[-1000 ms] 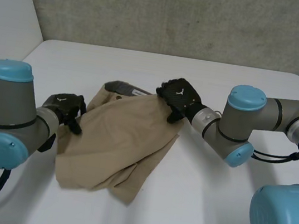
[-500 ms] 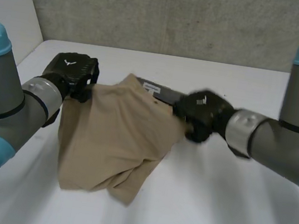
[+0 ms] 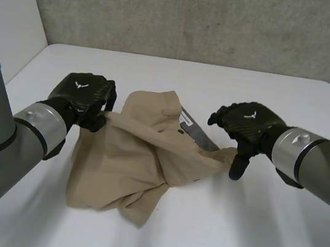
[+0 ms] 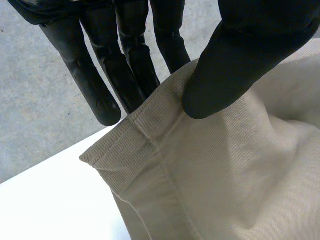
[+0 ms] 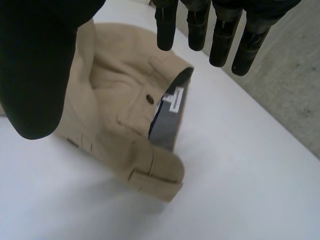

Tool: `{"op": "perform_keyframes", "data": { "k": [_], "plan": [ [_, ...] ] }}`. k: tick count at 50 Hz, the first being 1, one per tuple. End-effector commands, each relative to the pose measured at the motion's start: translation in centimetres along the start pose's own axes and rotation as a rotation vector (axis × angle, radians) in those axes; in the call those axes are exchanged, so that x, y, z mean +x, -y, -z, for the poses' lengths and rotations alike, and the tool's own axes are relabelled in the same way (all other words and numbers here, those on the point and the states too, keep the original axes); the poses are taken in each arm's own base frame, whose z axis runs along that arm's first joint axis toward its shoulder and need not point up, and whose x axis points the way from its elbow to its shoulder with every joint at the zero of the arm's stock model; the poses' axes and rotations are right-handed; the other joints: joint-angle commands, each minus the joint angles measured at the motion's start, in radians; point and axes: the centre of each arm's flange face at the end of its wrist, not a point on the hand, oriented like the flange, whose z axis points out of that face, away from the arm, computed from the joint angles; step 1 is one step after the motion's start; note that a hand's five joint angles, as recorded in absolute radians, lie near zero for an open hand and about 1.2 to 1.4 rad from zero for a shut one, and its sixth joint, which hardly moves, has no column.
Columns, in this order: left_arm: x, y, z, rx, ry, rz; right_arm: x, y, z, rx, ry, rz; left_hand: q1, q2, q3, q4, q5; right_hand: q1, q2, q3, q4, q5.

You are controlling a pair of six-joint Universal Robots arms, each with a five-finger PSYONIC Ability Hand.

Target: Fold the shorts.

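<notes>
— Where are the shorts (image 3: 127, 167)?
— Rumpled mid-table (image 3: 247, 235), grey waistband lining (image 5: 167, 120) showing.
— And the hands?
— The left hand (image 3: 82, 95) pinches a hem corner, thumb against fingers. The right hand (image 3: 248, 126) hovers over the waistband, fingers straight, holding nothing.

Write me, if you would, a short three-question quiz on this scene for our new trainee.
1. True or false: the left hand pinches an edge of the shorts between thumb and fingers.
2. The right hand is: A) shut on the shorts; B) open, fingers straight, above the shorts; C) lying flat under the shorts.
3. Fill in: the lining inside the waistband, which carries a white label, is ___ in colour.
Key: 1 true; 2 B; 3 grey.
</notes>
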Motion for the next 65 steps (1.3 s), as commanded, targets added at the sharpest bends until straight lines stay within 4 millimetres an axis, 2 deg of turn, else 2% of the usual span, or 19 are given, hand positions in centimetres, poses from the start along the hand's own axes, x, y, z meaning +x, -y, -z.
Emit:
{"op": "perform_keyframes", "data": {
  "k": [1,7,11,14,18,22,24,27,34,39,45,49,55,56,59,60,63,64,65],
  "plan": [
    [-0.1,0.1,0.0,0.004,0.003,-0.018,-0.1,-2.5,-3.0,-0.024,0.003,0.039,0.206,0.166,0.176,0.166,0.191,0.002,-0.024,-0.012,-0.032,-0.035],
    [-0.3,0.0,-0.1,0.001,0.007,-0.020,-0.3,-4.3,-5.4,-0.058,0.027,0.044,0.206,0.166,0.176,0.166,0.191,0.052,0.026,0.038,0.017,0.014],
    [-0.5,-0.1,-0.5,-0.001,0.015,-0.020,-0.3,-5.3,-7.1,-0.079,0.039,0.065,0.206,0.166,0.176,0.166,0.191,0.538,0.512,0.524,0.504,0.501],
    [-0.7,-0.3,-1.2,-0.006,0.017,-0.025,0.0,-5.2,-8.0,-0.066,0.030,0.101,0.214,0.175,0.184,0.175,0.200,1.095,1.070,1.082,1.061,1.058],
    [-1.3,0.3,-1.8,0.010,0.034,-0.073,0.7,-3.9,-8.3,-0.026,0.003,0.131,0.235,0.195,0.205,0.195,0.220,1.193,1.167,1.179,1.158,1.156],
    [-1.3,1.1,-1.7,0.032,0.036,-0.122,1.8,-0.7,-6.2,0.044,-0.066,0.163,0.281,0.242,0.251,0.242,0.267,1.193,1.167,1.179,1.158,1.156],
    [-1.2,2.3,-1.1,0.069,0.037,-0.142,2.5,1.3,-4.0,0.084,-0.127,0.184,0.282,0.242,0.251,0.242,0.267,1.193,1.167,1.179,1.158,1.156],
    [-1.2,3.7,0.3,0.083,0.036,-0.162,3.0,2.7,-0.9,0.067,-0.192,0.218,0.282,0.242,0.251,0.242,0.267,1.193,1.167,1.179,1.158,1.156],
    [-0.2,3.0,2.2,-0.036,-0.064,-0.194,1.3,3.7,6.4,-0.084,-0.166,0.356,0.282,0.242,0.251,0.242,0.267,1.193,1.167,1.179,1.158,1.156],
    [1.0,1.9,3.0,-0.108,-0.170,-0.182,0.2,3.5,8.6,-0.101,-0.134,0.359,0.282,0.242,0.251,0.242,0.267,1.193,1.167,1.179,1.158,1.156],
    [1.1,-0.1,1.8,-0.172,-0.185,-0.173,-0.6,1.4,7.5,-0.176,-0.073,0.343,0.282,0.242,0.251,0.242,0.267,1.193,1.167,1.179,1.158,1.156],
    [1.0,-1.7,-0.2,-0.220,-0.192,-0.170,-1.3,-1.6,3.9,-0.290,0.020,0.326,0.282,0.242,0.251,0.242,0.267,1.193,1.167,1.179,1.158,1.156],
    [0.6,-2.6,-3.5,-0.216,-0.188,-0.220,-0.6,-1.8,0.8,-0.275,0.011,0.321,0.282,0.242,0.251,0.242,0.267,1.193,1.167,1.179,1.158,1.156],
    [0.7,-1.6,-4.8,-0.145,-0.173,-0.258,-0.1,-1.5,-0.2,-0.245,-0.017,0.328,0.282,0.242,0.251,0.242,0.267,1.193,1.167,1.179,1.158,1.156],
    [1.0,0.3,-6.2,-0.011,-0.153,-0.317,1.1,0.0,-1.4,-0.159,-0.098,0.339,0.282,0.242,0.251,0.242,0.267,1.193,1.167,1.179,1.158,1.156],
    [1.1,1.2,-6.5,0.046,-0.142,-0.342,2.2,1.5,-1.8,-0.084,-0.172,0.336,0.282,0.242,0.251,0.242,0.267,1.193,1.167,1.179,1.158,1.156],
    [1.2,5.6,-7.9,0.345,-0.050,-0.437,4.1,4.6,-2.1,0.069,-0.307,0.323,0.282,0.242,0.251,0.242,0.267,1.193,1.167,1.179,1.158,1.156],
    [0.8,8.8,-7.8,0.519,0.031,-0.465,5.4,7.1,-2.0,0.196,-0.400,0.310,0.282,0.242,0.251,0.242,0.267,1.193,1.167,1.179,1.158,1.156],
    [0.5,10.7,-7.4,0.609,0.077,-0.472,6.1,8.3,-1.8,0.265,-0.444,0.302,0.282,0.242,0.251,0.242,0.267,1.193,1.167,1.179,1.158,1.156]
  ]
}}
